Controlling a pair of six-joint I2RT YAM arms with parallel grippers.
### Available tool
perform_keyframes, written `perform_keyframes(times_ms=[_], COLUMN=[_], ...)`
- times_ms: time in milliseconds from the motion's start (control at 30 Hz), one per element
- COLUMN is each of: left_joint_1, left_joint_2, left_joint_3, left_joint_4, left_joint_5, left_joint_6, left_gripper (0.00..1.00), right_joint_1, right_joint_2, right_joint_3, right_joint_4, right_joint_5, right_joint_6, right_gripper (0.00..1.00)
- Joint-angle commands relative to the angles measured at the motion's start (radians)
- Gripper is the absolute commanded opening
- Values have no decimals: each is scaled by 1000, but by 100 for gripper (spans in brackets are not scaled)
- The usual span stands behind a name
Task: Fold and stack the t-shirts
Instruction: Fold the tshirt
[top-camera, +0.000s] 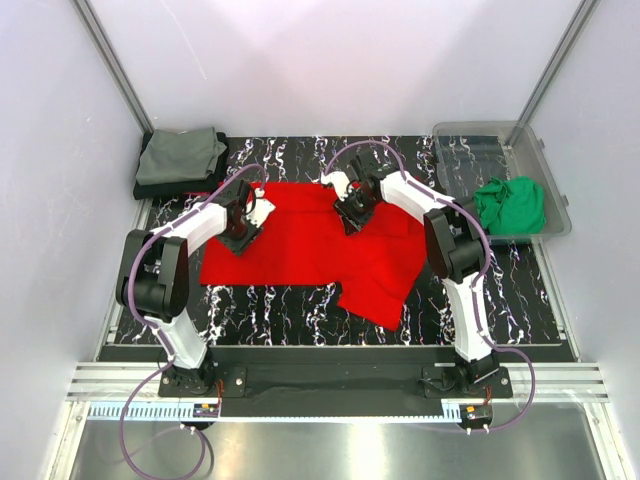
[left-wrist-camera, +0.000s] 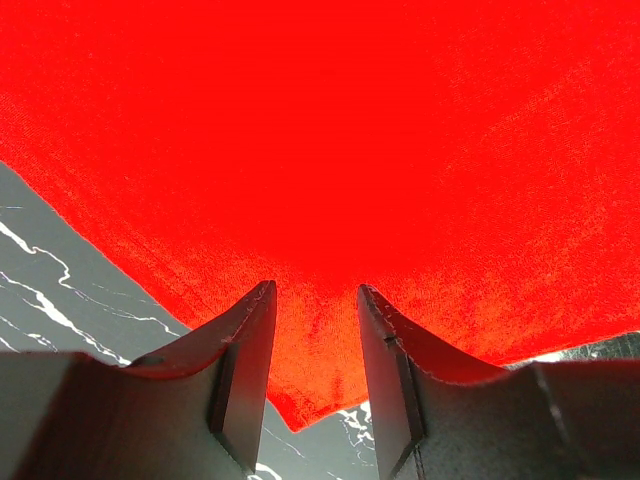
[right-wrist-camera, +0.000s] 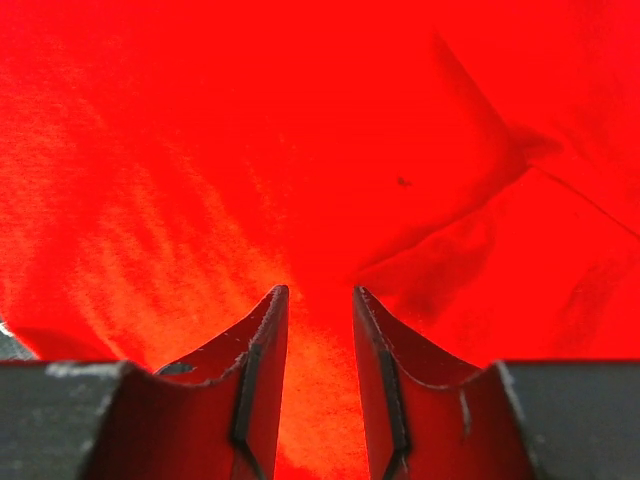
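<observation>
The red t-shirt (top-camera: 300, 245) is spread flat over the middle of the black marbled table (top-camera: 280, 310), with one part folded and drooping toward the near right. It is reached by both arms, which are stretched forward from their bases and bent inward over the cloth.

The left gripper (left-wrist-camera: 315, 288) is pointed down at the shirt's left part. Its jaws are held partly apart, and the cloth's edge, with a strip of table beside it, is seen through the gap. The right gripper (right-wrist-camera: 319, 290) is set over the far middle of the shirt, by a crease. Its jaws are likewise parted, with red cloth seen between them.

At the far right a clear plastic bin (top-camera: 470, 160) is placed, and the green t-shirt (top-camera: 510, 205) is bunched in its near end. At the far left corner the grey-olive t-shirt (top-camera: 180, 155) is laid folded on top of the dark t-shirt (top-camera: 158, 189).
</observation>
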Motion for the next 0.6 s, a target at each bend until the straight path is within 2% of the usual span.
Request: perform_keyframes(times_ms=[0, 567], left_joint_1=[6, 6], left_joint_2=[-34, -13], left_joint_3=[17, 33], left_joint_4=[22, 16], left_joint_5=[15, 27], left_joint_6=[-18, -22], left_gripper=[43, 43], right_joint_1=[5, 5], right_joint_2=[1, 23], right_joint_3=[42, 65], right_joint_4=[33, 50], right_joint_5=[37, 74], right_joint_6=[14, 22], right_gripper=[38, 33])
